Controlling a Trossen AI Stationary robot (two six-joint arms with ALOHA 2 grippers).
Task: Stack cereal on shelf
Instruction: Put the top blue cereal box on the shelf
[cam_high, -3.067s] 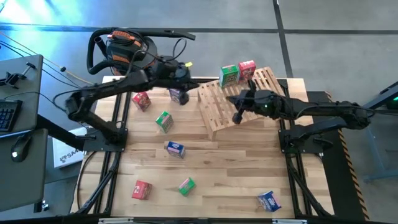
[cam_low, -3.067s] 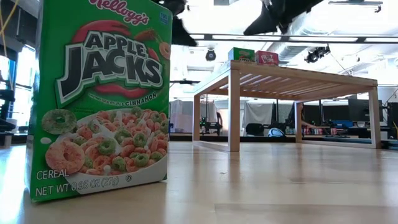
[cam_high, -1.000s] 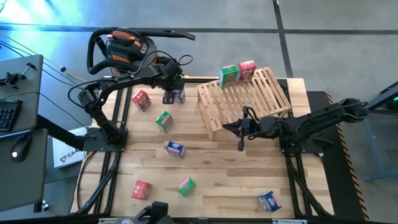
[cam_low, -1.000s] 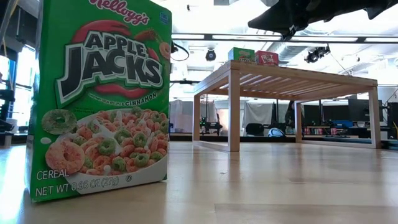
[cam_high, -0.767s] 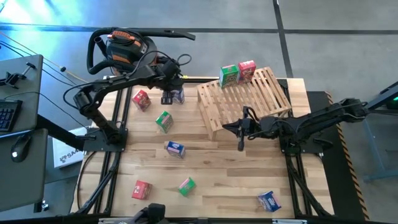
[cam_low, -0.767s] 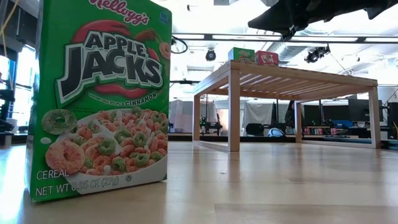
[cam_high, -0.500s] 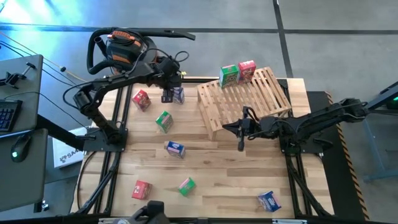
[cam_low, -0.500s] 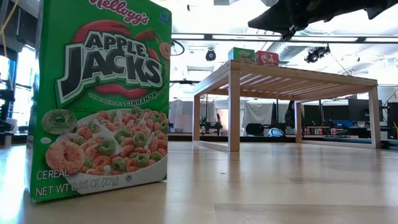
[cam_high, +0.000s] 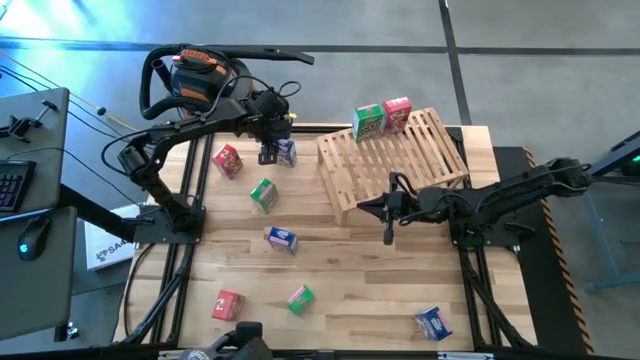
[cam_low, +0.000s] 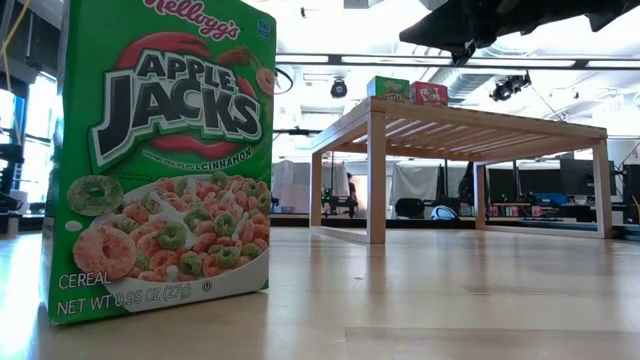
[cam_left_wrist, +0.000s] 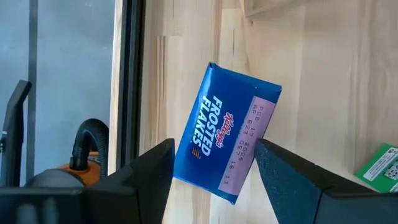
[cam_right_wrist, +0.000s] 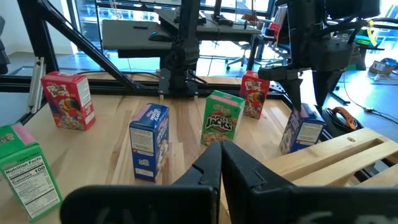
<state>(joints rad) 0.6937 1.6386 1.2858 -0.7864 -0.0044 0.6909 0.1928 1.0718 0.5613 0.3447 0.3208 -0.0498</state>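
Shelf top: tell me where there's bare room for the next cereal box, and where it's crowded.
On the shelf, only the far corner is crowded: a green box and a red box stand there side by side. The remaining slats, toward the right gripper, are bare.

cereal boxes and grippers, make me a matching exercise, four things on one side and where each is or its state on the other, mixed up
Things
1. Frosted Flakes box
2. green box and red box pair
3. right gripper
4. Apple Jacks box

Places or states
A. standing on the shelf's far edge
B. fingers closed, hanging over the table just in front of the shelf
C. between the open fingers of the left gripper
D. standing close to the low camera, filling the picture's left

Pairs: 1-C, 2-A, 3-B, 4-D
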